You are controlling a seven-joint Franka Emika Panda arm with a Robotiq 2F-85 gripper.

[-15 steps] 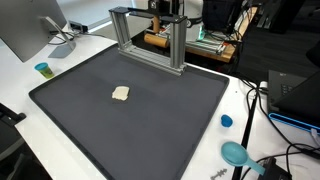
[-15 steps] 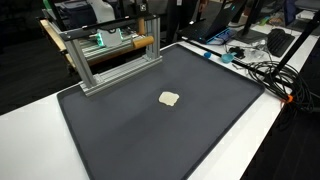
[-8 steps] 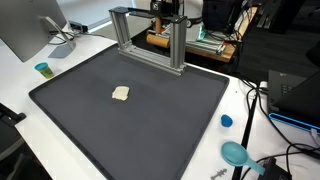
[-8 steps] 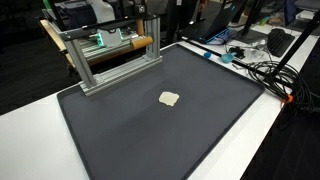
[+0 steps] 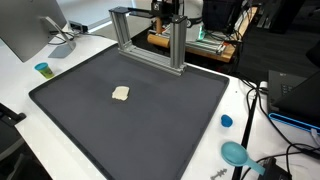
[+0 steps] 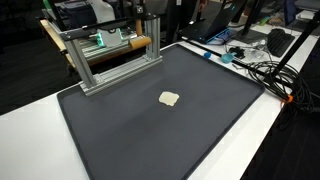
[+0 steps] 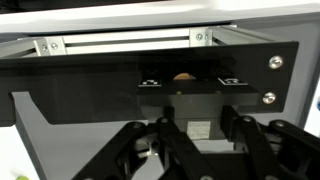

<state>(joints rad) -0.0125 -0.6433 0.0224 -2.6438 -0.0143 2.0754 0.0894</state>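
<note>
My gripper [image 7: 200, 125] looks partly open, holding something black. It hangs behind the aluminium frame [image 5: 150, 40] at the far edge of the black mat [image 5: 170, 120], and it shows dark near the frame's top in both exterior views [image 5: 168, 12] [image 6: 150, 12]. In the wrist view it faces the frame [image 7: 120, 45] and a black panel [image 7: 90, 85] close ahead. A small beige flat piece [image 5: 121, 93] lies alone on the mat, far from the gripper; it also shows in an exterior view [image 6: 170, 98]. The fingertips are partly cut off.
A monitor [image 5: 30, 25] and a small blue-green cup [image 5: 43, 69] stand off the mat on the white table. A blue cap [image 5: 226, 121], a teal scoop [image 5: 235, 153] and cables [image 6: 262, 68] lie at another side. A wooden bar [image 6: 140, 42] sits behind the frame.
</note>
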